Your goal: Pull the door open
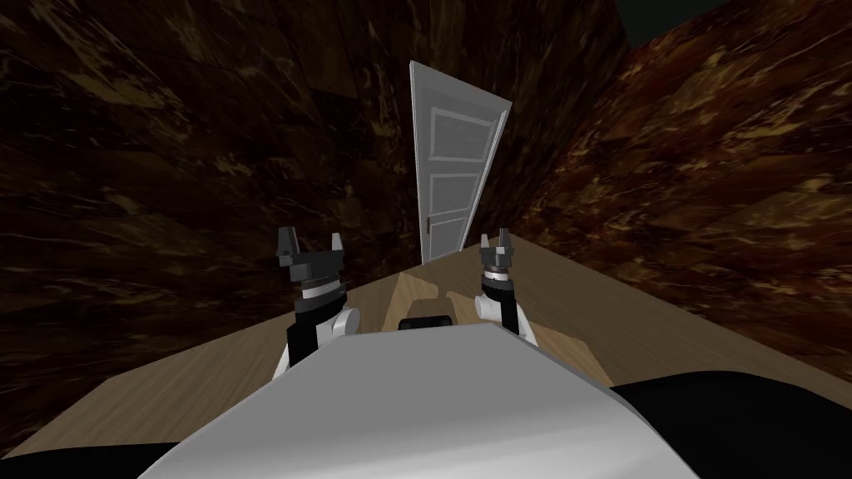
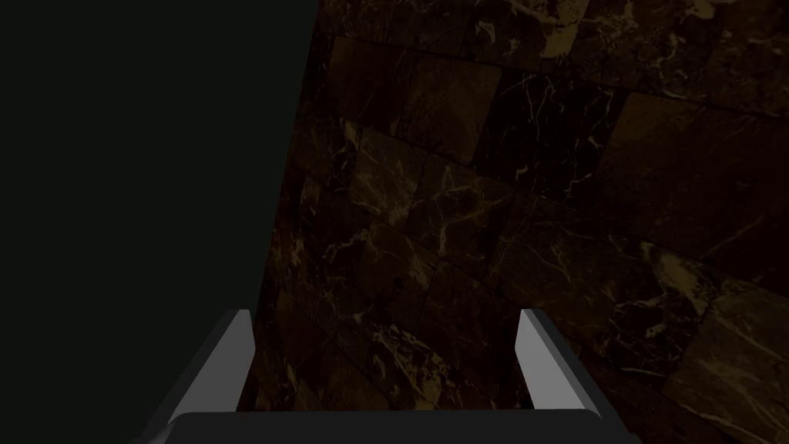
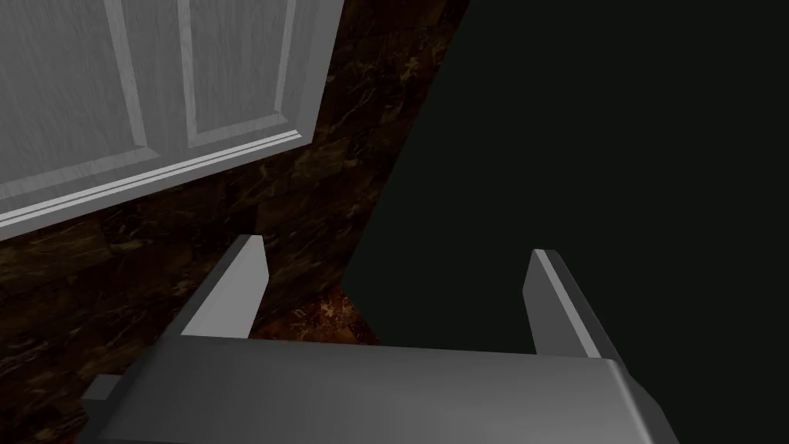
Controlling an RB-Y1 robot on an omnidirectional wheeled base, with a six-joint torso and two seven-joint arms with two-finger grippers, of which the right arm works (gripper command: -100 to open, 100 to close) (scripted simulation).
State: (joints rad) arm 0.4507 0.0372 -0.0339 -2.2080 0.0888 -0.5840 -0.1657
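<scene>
The door (image 1: 453, 166) stands at the far end of the corridor, ahead of us and well apart from both hands. It lies between the two arms but a little to the right side, so the right gripper (image 1: 496, 243) is the nearer one. Its wrist camera looks along the fingers toward the door's lower corner, which sits off to one side of the fingers rather than between them. We judge that we must drive closer before any reach is possible.

The right gripper's fingers stand apart at their full spread and hold nothing. The left gripper (image 1: 310, 245) is raised on the other side of our chest, its fingers equally wide and empty.

The door is pale grey-white with recessed panels stacked one above another, and its long axis is upright. A small dark mark (image 1: 428, 224) sits on its left edge at about lower-panel height. It is probably the handle, though it is too small to be sure. We cannot tell whether the door is shut flush. Dark veined stone walls (image 1: 166, 166) close in on both sides, and a wooden floor (image 1: 208, 374) runs up to the door's foot.
</scene>
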